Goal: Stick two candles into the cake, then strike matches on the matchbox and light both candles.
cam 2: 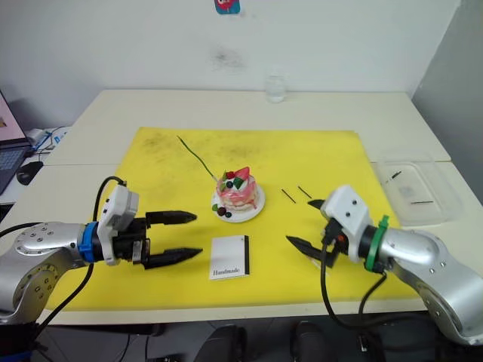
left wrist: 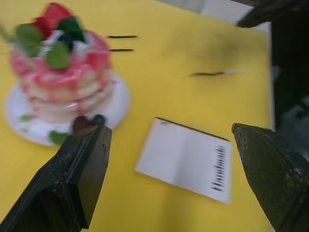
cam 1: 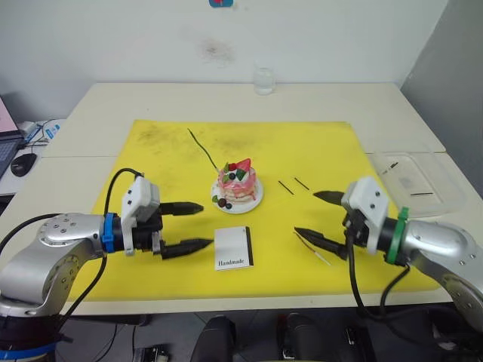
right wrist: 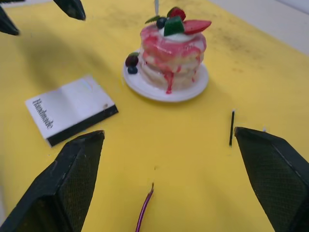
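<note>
Both grippers, left (cam 1: 190, 225) and right (cam 1: 317, 217), hung with fingers spread, empty; the red candle (cam 1: 312, 247) lay partly hidden under the right one.

pink-white cake (cam 1: 238, 185), yellow mat (cam 1: 166, 226), white matchbox (cam 1: 232, 248)

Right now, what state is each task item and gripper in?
Green candle: lower end at the cake, leaning back, unlit.
Dark red candle: lying on the yellow mat.
Cake: upright on its plate.
Matches: two lying on the mat.
Matchbox: flat, closed.
Left gripper: open, empty.
Right gripper: open, empty.
</note>
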`<state>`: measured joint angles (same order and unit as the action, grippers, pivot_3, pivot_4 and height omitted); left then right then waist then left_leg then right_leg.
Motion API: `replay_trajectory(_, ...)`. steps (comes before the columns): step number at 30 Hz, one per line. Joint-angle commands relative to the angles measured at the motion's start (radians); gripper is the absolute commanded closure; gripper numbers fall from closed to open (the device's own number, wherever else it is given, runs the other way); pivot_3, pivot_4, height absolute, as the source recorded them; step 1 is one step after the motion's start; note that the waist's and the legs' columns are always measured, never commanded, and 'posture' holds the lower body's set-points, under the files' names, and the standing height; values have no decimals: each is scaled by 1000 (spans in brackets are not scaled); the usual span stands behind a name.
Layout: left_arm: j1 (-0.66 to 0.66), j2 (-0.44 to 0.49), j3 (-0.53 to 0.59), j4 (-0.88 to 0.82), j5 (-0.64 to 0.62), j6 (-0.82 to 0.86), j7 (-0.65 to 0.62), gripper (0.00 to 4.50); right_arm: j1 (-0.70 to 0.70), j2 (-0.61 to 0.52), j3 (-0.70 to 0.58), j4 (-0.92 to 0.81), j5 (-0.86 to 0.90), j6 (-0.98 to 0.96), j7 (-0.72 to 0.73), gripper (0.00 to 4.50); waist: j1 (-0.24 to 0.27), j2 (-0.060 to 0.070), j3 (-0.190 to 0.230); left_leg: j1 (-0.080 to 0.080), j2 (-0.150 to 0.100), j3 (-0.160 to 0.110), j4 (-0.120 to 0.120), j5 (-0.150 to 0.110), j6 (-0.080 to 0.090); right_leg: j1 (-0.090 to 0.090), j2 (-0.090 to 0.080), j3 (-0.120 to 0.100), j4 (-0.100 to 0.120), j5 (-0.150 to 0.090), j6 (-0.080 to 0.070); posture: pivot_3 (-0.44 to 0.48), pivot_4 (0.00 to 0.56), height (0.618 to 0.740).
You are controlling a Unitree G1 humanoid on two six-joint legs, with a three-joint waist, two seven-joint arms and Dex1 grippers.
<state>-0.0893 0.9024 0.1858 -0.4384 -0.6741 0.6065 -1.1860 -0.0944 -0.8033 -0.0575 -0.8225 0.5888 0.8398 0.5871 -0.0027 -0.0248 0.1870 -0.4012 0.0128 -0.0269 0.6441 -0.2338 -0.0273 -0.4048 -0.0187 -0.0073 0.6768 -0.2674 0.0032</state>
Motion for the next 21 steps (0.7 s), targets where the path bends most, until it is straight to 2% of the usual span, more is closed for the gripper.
replay_trajectory(1, -8, -20, -38, -84, -49, 7, 3, 37, 118, -3, -17, -61, -56, -69, -10, 0, 2, 0, 0, 0, 0, 0, 0, 0, 0, 0, 0, 0, 0, 0, 0, 0, 150, 740)
replay_trajectory(9, -84, -96, -150, -95, -37, 5, 50, 37, 293, 69, 114, 19, -281, -211, -115, 0, -1, -1, 0, 0, 1, 1, 1, 0, 0, 1, 0, 0, 1, 0, 1, 0, 150, 740)
replay_trajectory(15, -98, -112, -168, -89, -31, 0, 66, 37, 348, 141, 117, 43, -297, -220, -130, 0, -2, -1, 0, 0, 1, 1, 0, 0, 0, 0, 1, 0, 1, -1, 2, 0, 150, 740)
replay_trajectory(21, -94, -114, -168, -90, -28, -3, 74, 37, 397, 142, 89, 56, -297, -238, -103, 0, 0, -1, 0, 0, 1, 1, 1, 0, 0, 1, 1, 0, 1, -1, 2, 0, 150, 740)
